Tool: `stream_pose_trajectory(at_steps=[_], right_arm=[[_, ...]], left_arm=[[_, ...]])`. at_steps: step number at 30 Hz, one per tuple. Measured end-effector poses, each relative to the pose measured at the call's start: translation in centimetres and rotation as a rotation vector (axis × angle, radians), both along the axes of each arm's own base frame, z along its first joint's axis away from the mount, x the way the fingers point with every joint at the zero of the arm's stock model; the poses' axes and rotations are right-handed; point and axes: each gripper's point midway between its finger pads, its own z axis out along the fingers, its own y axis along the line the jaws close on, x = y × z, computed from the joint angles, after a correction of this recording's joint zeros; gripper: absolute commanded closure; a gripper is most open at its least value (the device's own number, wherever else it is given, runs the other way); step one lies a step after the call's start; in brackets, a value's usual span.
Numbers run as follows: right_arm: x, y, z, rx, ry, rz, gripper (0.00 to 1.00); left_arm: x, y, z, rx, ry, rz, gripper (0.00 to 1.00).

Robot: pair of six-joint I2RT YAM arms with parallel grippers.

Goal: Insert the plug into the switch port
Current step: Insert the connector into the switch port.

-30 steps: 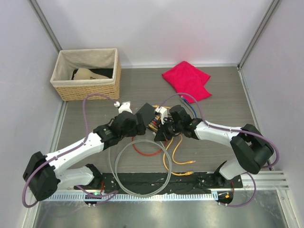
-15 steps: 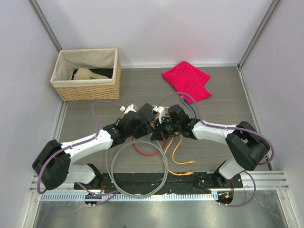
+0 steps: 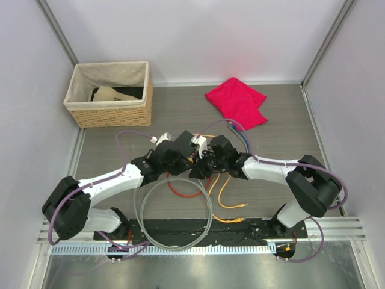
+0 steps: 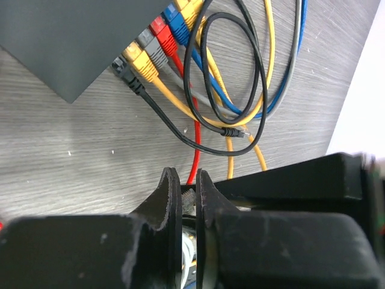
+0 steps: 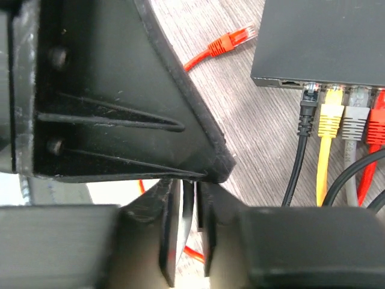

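loose red plug, upper centre, near switch: likely light, rigid, brittle latch, springy cable; grip boot sides. left tool pinched closed; right tool narrowly parted.

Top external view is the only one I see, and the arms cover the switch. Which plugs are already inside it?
Observer: In the left wrist view the switch holds a row of plugs. It starts near the corner with a black plug, then yellow, grey, red.
Operator: Is there a plug that is not inserted?
Observer: Yes. The right wrist view shows a loose red plug lying on the table near the switch's corner, and nothing grips it.
Operator: And the left gripper?
Observer: The left gripper is shut. I cannot tell whether anything thin sits between its fingers.
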Motion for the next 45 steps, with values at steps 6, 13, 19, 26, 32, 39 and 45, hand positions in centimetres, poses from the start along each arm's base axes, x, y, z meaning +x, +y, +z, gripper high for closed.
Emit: stream_pose_trajectory(at_steps=[6,13,19,26,32,39,45], right_arm=[[-0.9,-0.4,0.3,-0.015,-0.198,-0.058,0.49],[-2.4,-2.1,1.6,0.045,-0.506,-0.142,0.48],[-1.8,-2.3,2.6,0.071,-0.666,-0.223,0.5],[-0.4,-2.0,3.9,0.102,-0.776,-0.304,0.6],[0.5,-1.7,4.1,0.091,-0.823,-0.328,0.76],[0.7,-1.2,4.5,0.093,-0.837,-0.326,0.98],[0.8,-0.9,4.4,0.075,-0.833,-0.319,0.99]], left_arm=[[-0.4,0.2,-0.2,-0.01,0.047,0.038,1.0],[-0.1,0.7,1.5,-0.026,0.044,0.09,1.0],[0.2,0.6,2.5,-0.045,0.039,0.109,1.0],[0.3,0.4,2.8,-0.05,0.04,0.109,1.0],[0.3,0.4,2.8,-0.05,0.042,0.108,1.0],[0.3,0.4,2.7,-0.051,0.044,0.109,1.0],[0.5,0.7,2.7,-0.047,0.043,0.117,0.79]])
